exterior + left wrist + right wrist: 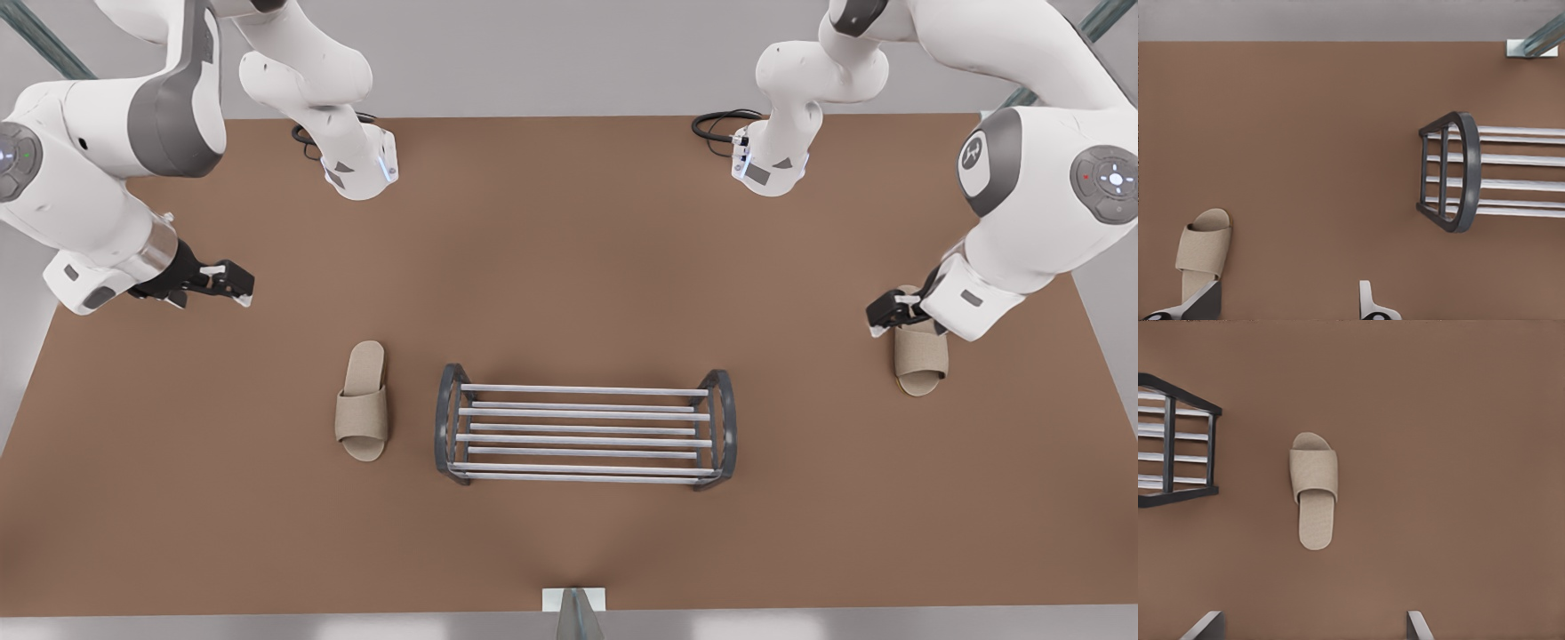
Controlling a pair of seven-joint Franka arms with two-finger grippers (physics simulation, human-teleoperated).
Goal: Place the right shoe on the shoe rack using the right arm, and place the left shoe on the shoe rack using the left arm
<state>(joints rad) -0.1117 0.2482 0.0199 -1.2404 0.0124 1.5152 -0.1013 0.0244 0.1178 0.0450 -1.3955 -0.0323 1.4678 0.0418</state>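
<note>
I read this as the reach-and-grasp step: neither slipper is on the shoe rack (582, 389) yet, and both lie flat on the brown tabletop (569, 267).

The right gripper (233, 289) hangs off the rack's end at the front view's left, back toward the arm bases. Its fingers are spread wide with nothing between them. The right slipper (362, 404) lies just beside that same rack end, not touching it.

The left gripper (885, 316) is well apart from the rack's other end, high above the table, to the rack side of the left slipper's heel. It too is wide open and empty.

Next, I judge each claw must come down astride its slipper and close across it. The left is still high and off to one side, while the right has farther to travel toward the rack.

The right wrist view gives the whole slipper (1315, 493) close to the rack's arched end (1169, 443), ahead of the open gripper (1313, 620). The left wrist view shows one finger (1205, 300) at the slipper's (1201, 253) heel, so the gripper (1288, 297) sits off-centre, rack-side (1468, 173). The front view hides that offset behind the wrist.
</note>
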